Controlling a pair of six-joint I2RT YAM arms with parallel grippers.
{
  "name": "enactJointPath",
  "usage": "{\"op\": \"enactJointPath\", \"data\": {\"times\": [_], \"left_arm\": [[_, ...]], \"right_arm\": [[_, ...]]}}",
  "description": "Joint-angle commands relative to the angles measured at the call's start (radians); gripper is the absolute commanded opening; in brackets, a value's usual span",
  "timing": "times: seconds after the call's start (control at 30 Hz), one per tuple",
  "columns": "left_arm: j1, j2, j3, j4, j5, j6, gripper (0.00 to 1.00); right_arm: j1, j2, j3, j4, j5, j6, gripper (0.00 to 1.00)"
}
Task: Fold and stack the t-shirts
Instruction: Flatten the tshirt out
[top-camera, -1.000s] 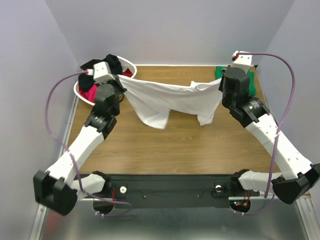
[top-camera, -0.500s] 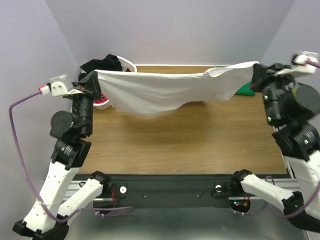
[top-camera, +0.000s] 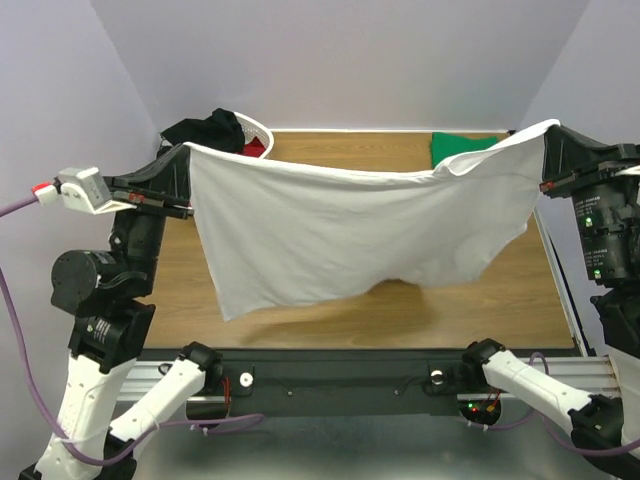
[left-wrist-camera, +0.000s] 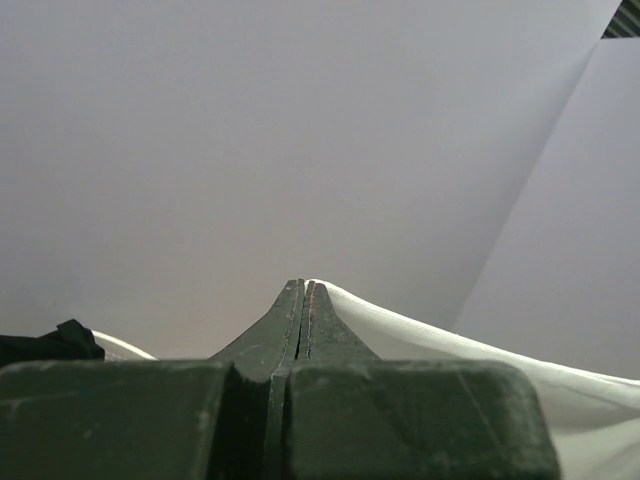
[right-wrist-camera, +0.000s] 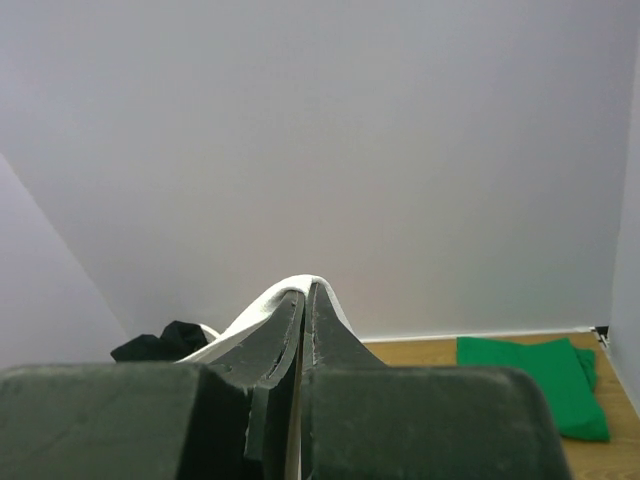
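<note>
The large white t-shirt (top-camera: 350, 235) hangs stretched in the air between both arms, well above the table. My left gripper (top-camera: 187, 150) is shut on its left top corner; the cloth shows beside the tips in the left wrist view (left-wrist-camera: 420, 325). My right gripper (top-camera: 548, 130) is shut on its right top corner; the cloth drapes over the tips in the right wrist view (right-wrist-camera: 262, 303). The green t-shirt (top-camera: 462, 146) lies folded at the back right of the table, also in the right wrist view (right-wrist-camera: 535, 385). A black t-shirt (top-camera: 208, 130) and a red one (top-camera: 254, 148) sit in the basket.
A white lattice basket (top-camera: 262, 131) stands at the back left corner. The wooden table (top-camera: 340, 310) runs below the hanging shirt. Grey walls close in behind and on both sides. A black rail (top-camera: 330, 375) holds the arm bases at the near edge.
Both arms have lifted and pulled apart. The white shirt went from sagging near the back of the table to hanging spread out and higher.
</note>
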Motion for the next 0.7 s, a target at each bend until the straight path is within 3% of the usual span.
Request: {"op": "enactJointPath", "data": {"times": [0.0,0.13,0.37,0.67], "left_arm": [[-0.002,0.066,0.038,0.004,0.015,0.005,0.00],[-0.002,0.158,0.020,0.046,-0.052,0.038,0.00],[0.004,0.469,0.072,0.119,-0.131,0.111,0.00],[0.067,0.669,0.219,0.198,-0.100,0.142,0.00]], "right_arm": [[-0.006,0.061,0.076,0.034,0.045,-0.036,0.00],[-0.006,0.175,0.119,0.037,0.143,-0.082,0.00],[-0.005,0.388,0.090,0.134,0.232,-0.161,0.01],[-0.155,0.697,0.261,0.174,0.122,-0.158,0.01]]}}
